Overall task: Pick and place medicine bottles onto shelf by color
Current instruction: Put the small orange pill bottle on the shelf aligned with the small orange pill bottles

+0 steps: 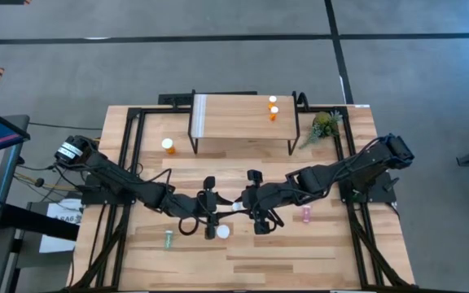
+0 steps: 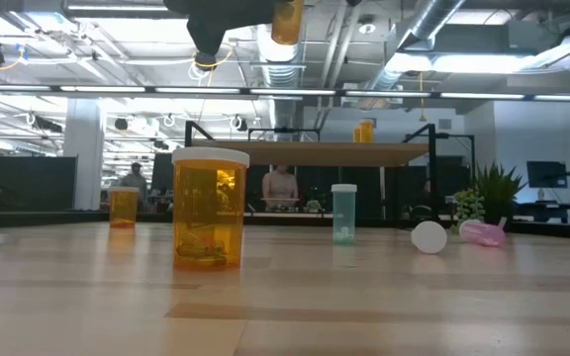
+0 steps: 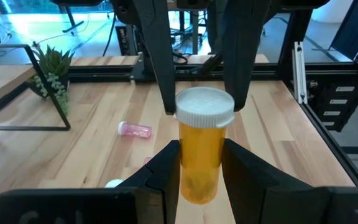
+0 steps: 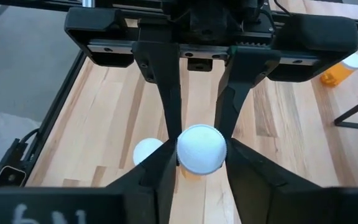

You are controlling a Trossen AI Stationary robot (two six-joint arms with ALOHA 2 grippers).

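Orange medicine bottle held between both grippers, in front of the shelf.
Body pinched by left gripper; white cap clamped by right gripper. Two orange bottles are seen on the shelf; pink bottle lies well in front of it.

Probably a robotics lab or workshop: exposed ceiling ducts, strip lights, monitors and workbenches behind.
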